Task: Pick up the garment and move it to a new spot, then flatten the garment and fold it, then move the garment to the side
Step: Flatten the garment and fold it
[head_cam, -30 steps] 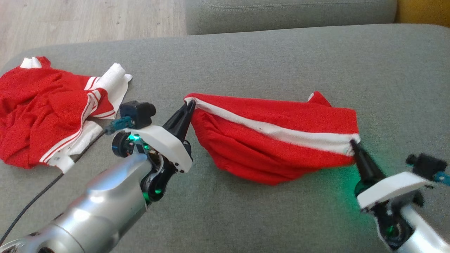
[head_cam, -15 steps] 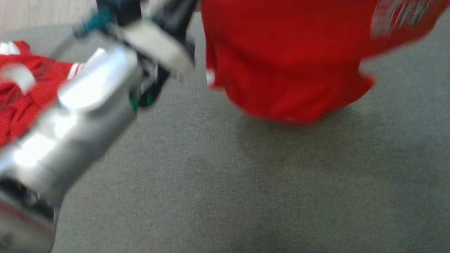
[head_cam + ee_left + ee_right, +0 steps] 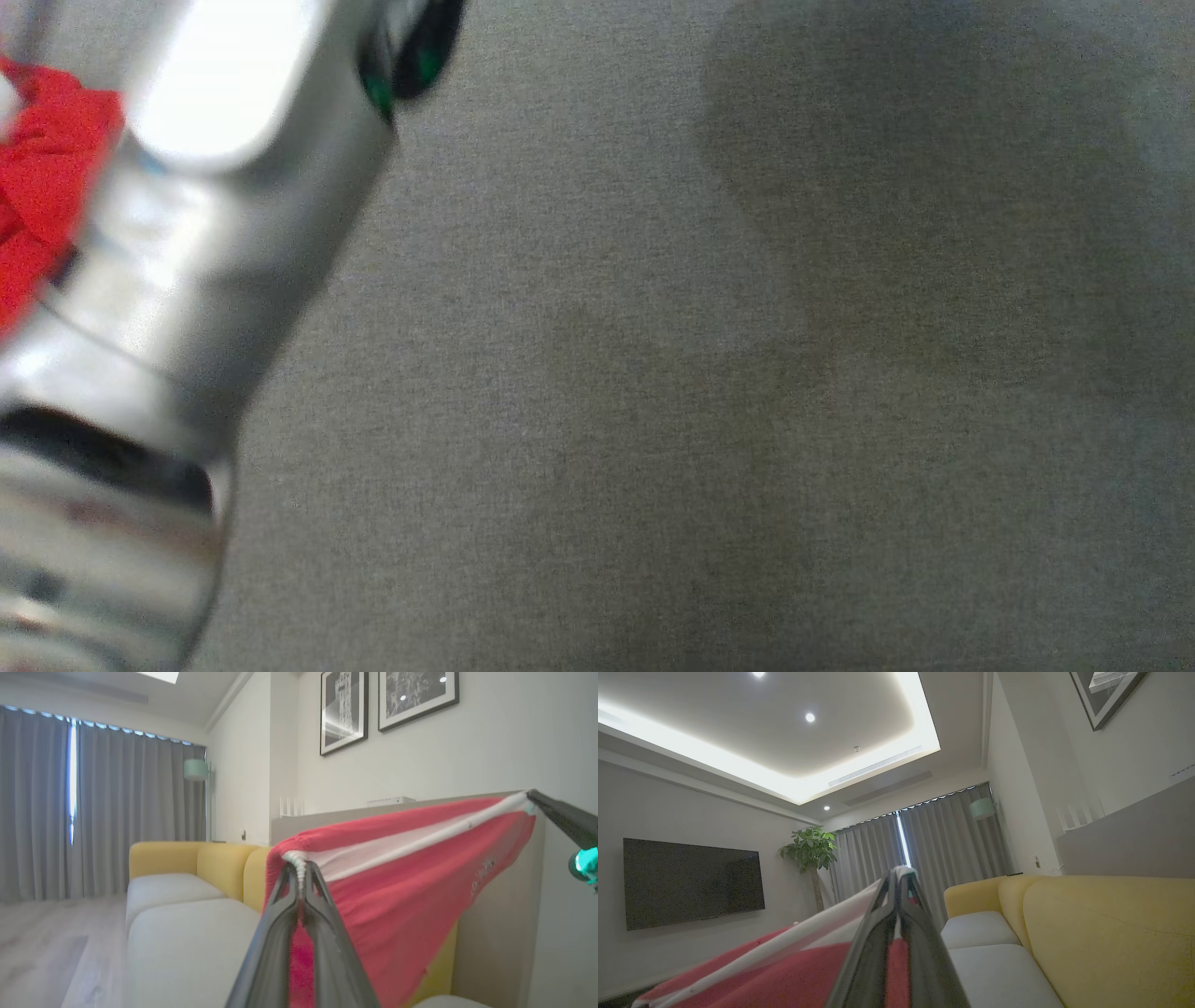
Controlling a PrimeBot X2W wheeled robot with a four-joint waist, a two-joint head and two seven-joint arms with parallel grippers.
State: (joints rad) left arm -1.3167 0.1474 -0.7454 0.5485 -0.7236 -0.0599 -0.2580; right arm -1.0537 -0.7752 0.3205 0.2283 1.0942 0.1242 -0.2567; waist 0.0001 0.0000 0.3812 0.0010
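My left tool (image 3: 299, 870) is clamped narrow on one end of the garment's (image 3: 402, 891) white band (image 3: 420, 841). My right tool (image 3: 899, 877) is clamped narrow on the other end. The garment is held in the air between the two tools. Its long axis follows the band, running nearly taut from tool to tool, and the red body hangs from that line. Neither tool is nearer, since each holds an end. The grey cushion (image 3: 653, 448) lies below. The head view is blurred, so the dark patch (image 3: 934, 187) there is only probably the garment's shadow. To lay the garment flat, lower both ends level with the band straight.
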